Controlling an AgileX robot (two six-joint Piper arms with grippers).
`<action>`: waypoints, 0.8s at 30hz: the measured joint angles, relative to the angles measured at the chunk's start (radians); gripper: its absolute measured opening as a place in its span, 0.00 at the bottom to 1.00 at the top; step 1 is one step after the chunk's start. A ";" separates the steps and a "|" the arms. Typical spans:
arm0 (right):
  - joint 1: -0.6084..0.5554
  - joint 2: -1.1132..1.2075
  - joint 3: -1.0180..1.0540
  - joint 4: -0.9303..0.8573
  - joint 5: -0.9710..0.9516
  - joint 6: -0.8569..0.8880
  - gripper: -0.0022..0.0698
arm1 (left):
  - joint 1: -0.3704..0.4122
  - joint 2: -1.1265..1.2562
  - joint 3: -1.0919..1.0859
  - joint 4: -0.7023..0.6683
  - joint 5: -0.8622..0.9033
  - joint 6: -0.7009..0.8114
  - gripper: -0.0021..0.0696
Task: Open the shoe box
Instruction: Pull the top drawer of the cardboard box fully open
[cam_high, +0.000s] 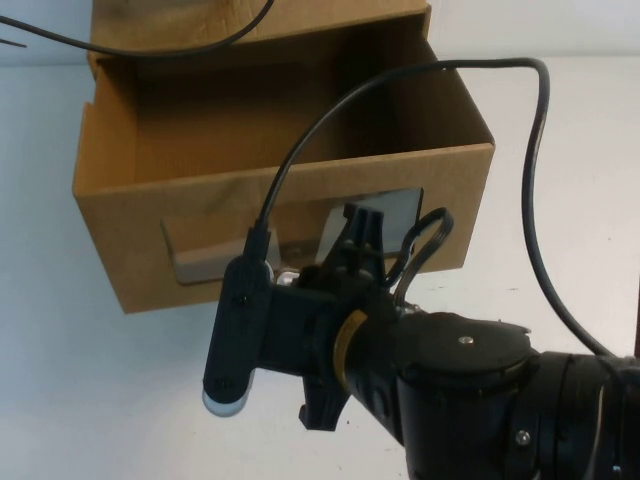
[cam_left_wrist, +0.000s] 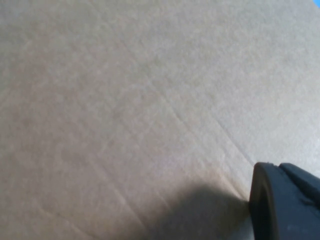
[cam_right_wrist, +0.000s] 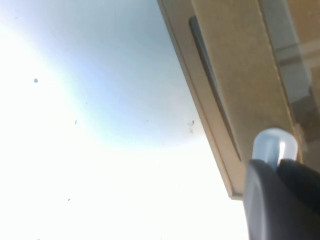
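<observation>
The brown cardboard shoe box (cam_high: 200, 200) stands in the middle of the white table, its top uncovered so the empty inside shows. Its lid (cam_high: 250, 22) stands up behind the back wall. The front wall has a cut-out window (cam_high: 385, 215) with a pale panel. My right gripper (cam_high: 362, 225) is shut, its tips at that window against the front wall. The right wrist view shows the same gripper (cam_right_wrist: 279, 162) beside the box's lower edge (cam_right_wrist: 220, 125). In the left wrist view, plain cardboard (cam_left_wrist: 125, 100) fills the frame, with both fingers (cam_left_wrist: 280, 200) of my left gripper close to it.
The bare white table (cam_high: 60, 380) spreads to the left of the box and in front of it. A black cable (cam_high: 535, 200) loops from the right arm over the box's right corner. Another cable (cam_high: 180, 48) crosses the lid at the back.
</observation>
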 joint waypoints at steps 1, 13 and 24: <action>0.001 0.000 0.000 0.000 0.003 0.000 0.03 | 0.000 0.000 0.000 0.000 0.000 0.000 0.02; 0.005 -0.010 0.000 0.051 0.026 0.000 0.42 | 0.000 -0.002 0.000 -0.006 -0.005 0.000 0.02; 0.131 -0.128 0.000 0.167 0.189 0.002 0.39 | 0.000 -0.006 -0.123 0.037 0.031 -0.009 0.02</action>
